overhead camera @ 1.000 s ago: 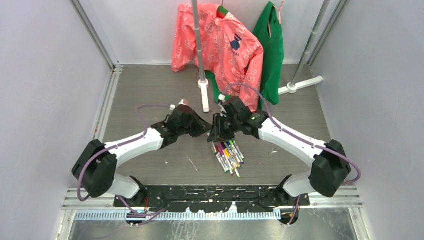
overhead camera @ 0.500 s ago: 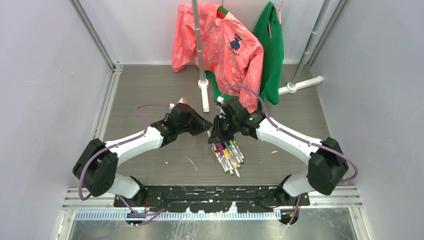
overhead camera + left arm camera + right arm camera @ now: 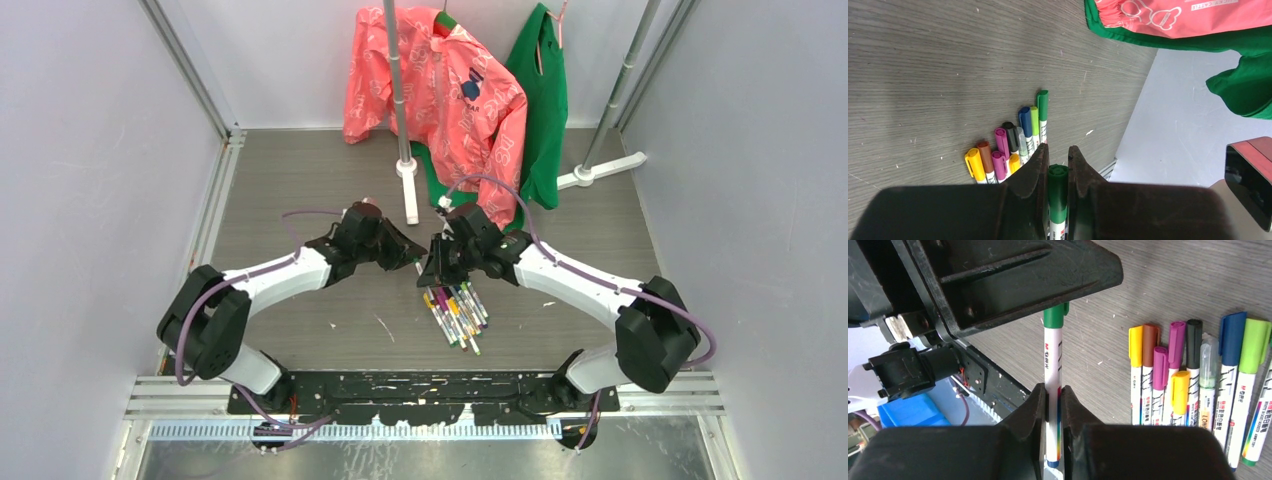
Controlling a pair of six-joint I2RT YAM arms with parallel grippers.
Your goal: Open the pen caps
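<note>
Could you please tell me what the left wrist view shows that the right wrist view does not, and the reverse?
Only the left wrist view shows the pink garment and the green garment. Only the right wrist view shows the right pincer shut on the held pen's white barrel. Both show the green cap gripped by the left pincer, and the row of capped pens lying on the table.
</note>
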